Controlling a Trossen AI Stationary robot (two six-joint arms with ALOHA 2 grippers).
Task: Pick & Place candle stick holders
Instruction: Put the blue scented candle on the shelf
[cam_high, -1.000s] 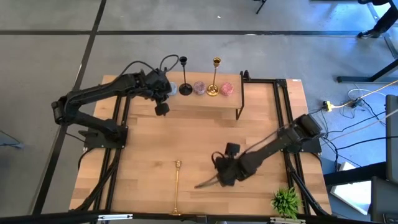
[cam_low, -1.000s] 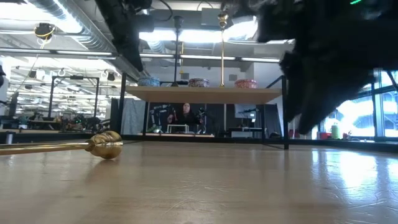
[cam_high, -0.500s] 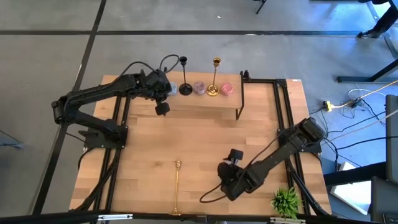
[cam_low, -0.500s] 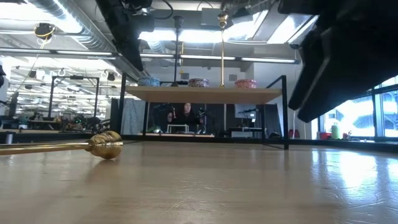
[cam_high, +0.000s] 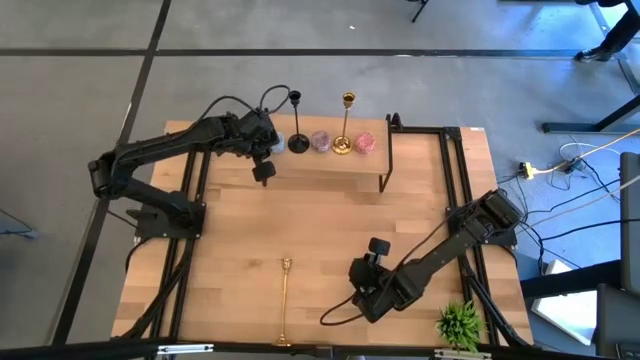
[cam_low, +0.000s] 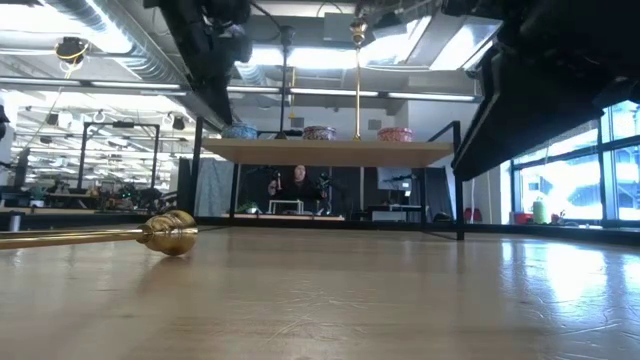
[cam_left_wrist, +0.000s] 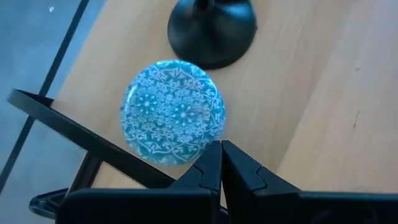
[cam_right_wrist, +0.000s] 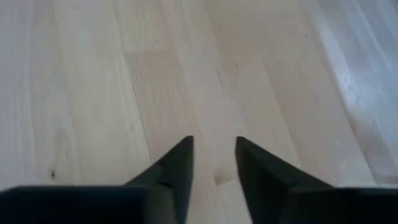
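A gold candle stick holder (cam_high: 284, 300) lies on its side on the table, base toward the near edge; the low view shows its cup end (cam_low: 170, 232). On the far shelf (cam_high: 330, 165) a black holder (cam_high: 297, 140) and a gold holder (cam_high: 343, 143) stand upright on their round bases. My right gripper (cam_high: 358, 264) hovers low over bare wood to the right of the lying holder, its fingers (cam_right_wrist: 214, 140) open with nothing between them. My left gripper (cam_left_wrist: 221, 163) is shut and empty above a blue patterned dish (cam_left_wrist: 173, 112), beside the black holder's base (cam_left_wrist: 211, 28).
Two small pinkish dishes (cam_high: 320, 140) (cam_high: 365, 142) sit on the shelf between and beside the standing holders. A green plant (cam_high: 460, 322) stands at the near right corner. Black shelf legs (cam_high: 388, 150) rise at the far right. A person (cam_low: 298, 185) sits far behind the table.
My right gripper has gone a little toward the table's near edge and right, turning its wrist as it went. The lying gold holder has stayed in place.
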